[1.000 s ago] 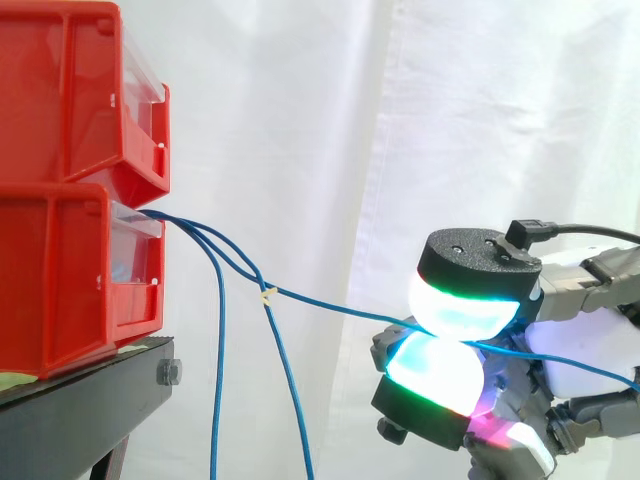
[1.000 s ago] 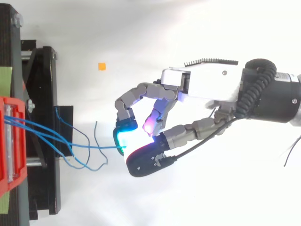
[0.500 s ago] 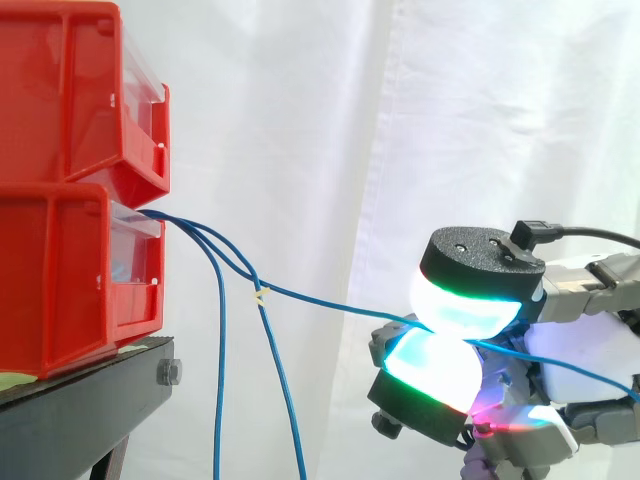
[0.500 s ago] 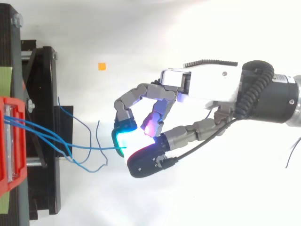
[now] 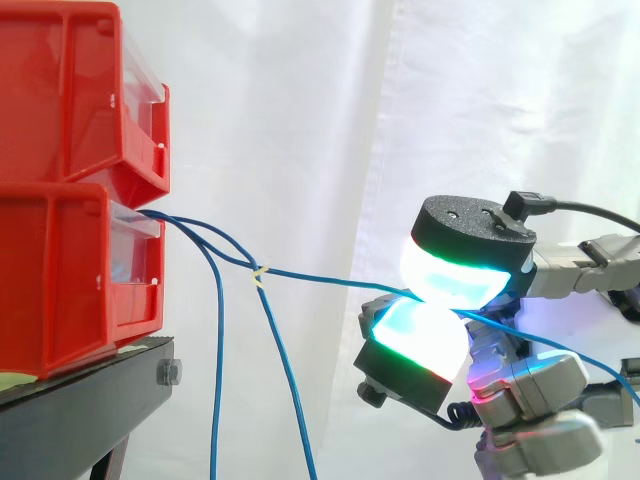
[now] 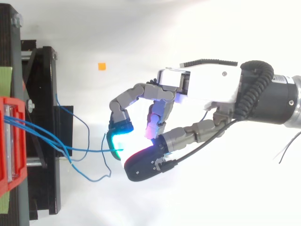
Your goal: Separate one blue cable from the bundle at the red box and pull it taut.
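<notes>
Several thin blue cables (image 5: 215, 320) come out of the lower red box (image 5: 70, 280) at the left and hang down past the black stand. One blue cable (image 5: 330, 280) runs almost level from a small white tie (image 5: 260, 275) to the hand (image 6: 197, 89). The hand is to the right of the box, and two glowing cyan-green fingertips (image 5: 450, 285) pinch this cable between them. In the top view the same cable (image 6: 89, 150) stretches from the box to the pinching pads (image 6: 115, 141). Beyond the pinch the cable trails off to the right (image 5: 560, 350).
A second red box (image 5: 70, 95) is stacked on the lower one, both on a black stand (image 5: 90, 400). A white curtain hangs behind. A small orange marker (image 6: 101, 66) lies on the white floor. Loose cable ends (image 6: 96, 172) curl near the stand.
The hand has shifted slightly left and up with the pinched cable, and its lower fingers have moved up too. The cable from the tie to the hand now runs straighter.
</notes>
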{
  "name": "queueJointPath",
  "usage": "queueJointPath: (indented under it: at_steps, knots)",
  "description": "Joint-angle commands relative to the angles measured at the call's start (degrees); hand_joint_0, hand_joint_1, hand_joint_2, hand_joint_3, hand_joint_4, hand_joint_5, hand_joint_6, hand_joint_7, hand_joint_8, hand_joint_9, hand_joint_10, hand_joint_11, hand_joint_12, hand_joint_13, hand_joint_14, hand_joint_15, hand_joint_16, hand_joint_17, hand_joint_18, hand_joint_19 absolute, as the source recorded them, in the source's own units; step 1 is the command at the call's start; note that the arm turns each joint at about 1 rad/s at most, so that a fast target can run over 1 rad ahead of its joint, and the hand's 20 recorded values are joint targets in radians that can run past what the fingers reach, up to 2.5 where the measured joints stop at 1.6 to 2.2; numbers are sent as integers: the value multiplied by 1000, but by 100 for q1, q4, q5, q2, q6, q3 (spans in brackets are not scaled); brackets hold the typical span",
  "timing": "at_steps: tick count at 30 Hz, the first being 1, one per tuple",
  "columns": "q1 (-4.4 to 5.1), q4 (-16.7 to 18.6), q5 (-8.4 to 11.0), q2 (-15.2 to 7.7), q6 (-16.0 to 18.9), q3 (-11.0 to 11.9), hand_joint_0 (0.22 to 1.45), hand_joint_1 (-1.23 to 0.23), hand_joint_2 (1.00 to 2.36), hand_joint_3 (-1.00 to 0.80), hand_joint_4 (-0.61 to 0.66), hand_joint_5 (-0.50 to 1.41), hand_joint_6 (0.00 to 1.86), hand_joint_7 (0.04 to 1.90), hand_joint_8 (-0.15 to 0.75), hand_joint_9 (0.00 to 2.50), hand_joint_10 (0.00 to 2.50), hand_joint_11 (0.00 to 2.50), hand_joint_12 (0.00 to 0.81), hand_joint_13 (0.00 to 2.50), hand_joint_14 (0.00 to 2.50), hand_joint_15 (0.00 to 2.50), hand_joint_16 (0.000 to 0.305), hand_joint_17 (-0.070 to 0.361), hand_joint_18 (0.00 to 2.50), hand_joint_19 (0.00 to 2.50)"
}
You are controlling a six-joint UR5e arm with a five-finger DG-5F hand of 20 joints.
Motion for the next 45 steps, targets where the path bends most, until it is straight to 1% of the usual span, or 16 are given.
queueJointPath:
  at_steps: [1,2,3,5,6,7,8,9,11,12,14,18,21,27,35,45]
  knots:
    - [-7,1,3,-1,0,1,596,-735,1027,-69,-78,-79,834,1324,345,1356,5,2137,383,1457,8,1621,54,123,1056,753]
    - [2,1,3,-1,0,1,596,-733,1026,-73,-75,-80,834,1328,353,1352,0,2206,389,1479,0,1748,56,125,1080,819]
    - [2,1,3,-1,0,1,596,-733,1026,-74,-75,-80,834,1327,353,1344,32,2199,384,1443,185,1734,56,126,1103,857]
    - [2,1,3,-1,0,1,597,-735,1025,-78,-74,-80,835,1320,343,1288,262,2151,391,1304,807,1636,58,130,1167,990]
    - [2,1,3,8,0,1,597,-735,1025,-78,-73,-80,835,1320,350,1280,297,2140,400,1282,900,1634,58,130,1178,1020]
    - [-7,1,-6,-1,0,-8,599,-735,1025,-83,-71,-81,835,1320,346,1234,499,2086,404,1226,1202,1582,57,129,1224,1104]
    - [2,1,3,-1,0,1,598,-734,1025,-80,-71,-81,835,1318,344,1229,518,2092,408,1202,1309,1563,57,129,1239,1144]
    - [2,-7,3,-1,0,1,599,-733,1025,-86,-71,-81,835,1317,345,1191,701,2030,410,1122,1680,1510,56,126,1278,1234]
    - [-7,-7,3,-1,0,1,600,-731,1025,-88,-67,-82,835,1326,343,1127,1020,1973,426,1021,2143,1510,53,119,1364,1413]
    - [2,-7,3,-1,0,1,600,-731,1026,-87,-66,-82,835,1327,338,1098,1179,1925,420,1002,2185,1551,51,116,1423,1506]
    - [2,-7,3,8,0,1,601,-728,1026,-92,-65,-83,836,1323,337,1048,1487,1864,424,915,2479,1523,49,110,1442,1601]
    - [-7,-7,3,-1,0,-8,604,-728,1026,-98,-68,-84,837,1315,333,995,1876,1854,431,840,2500,1613,47,107,1503,1766]
    - [-7,-7,3,-1,0,1,606,-729,1026,-100,-66,-85,837,1314,330,972,1991,1877,443,828,2500,1657,47,105,1497,1741]
    - [2,-7,3,-1,0,1,608,-731,1027,-96,-63,-84,836,1316,332,962,2030,1904,444,821,2500,1638,46,103,1496,1754]
    - [2,-7,3,-1,0,1,609,-741,1025,-63,-58,-75,838,1314,342,940,2188,1743,447,832,2500,1574,49,110,1526,1698]
    - [-7,-7,3,-1,0,1,612,-748,1024,-63,-61,-72,838,1315,349,948,2205,1746,448,837,2500,1624,51,114,1527,1685]
